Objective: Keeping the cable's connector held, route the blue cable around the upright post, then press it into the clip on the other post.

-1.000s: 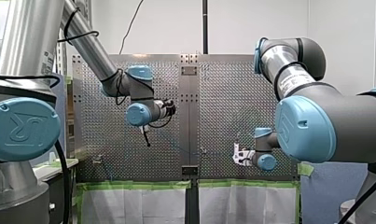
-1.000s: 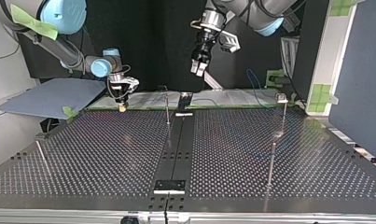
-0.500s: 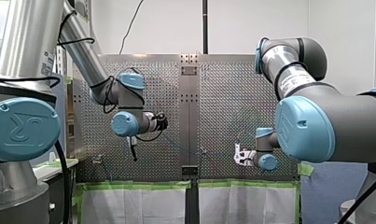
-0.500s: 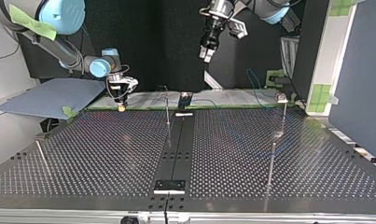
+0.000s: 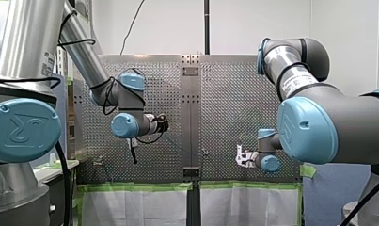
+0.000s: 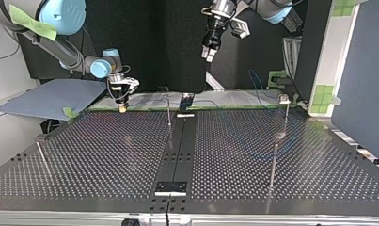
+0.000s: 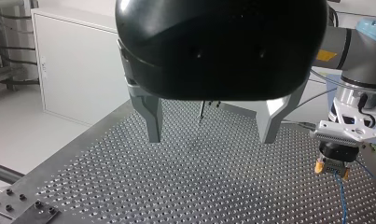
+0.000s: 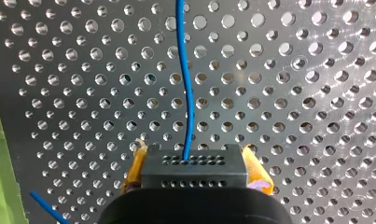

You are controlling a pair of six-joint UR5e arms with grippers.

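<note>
Right hand [image 8: 195, 153] clamps the connector [image 8: 195, 175] between yellow pads [image 8: 258, 175], blue cable [image 8: 188, 93] running ahead over the tabletop [image 8: 293, 93], while my left hand [image 7: 211, 137] hangs wide above it.

Front and top views face each other across the table [image 6: 107, 155]; 2 wrist views sit close

Bright even light, slight blur
</note>
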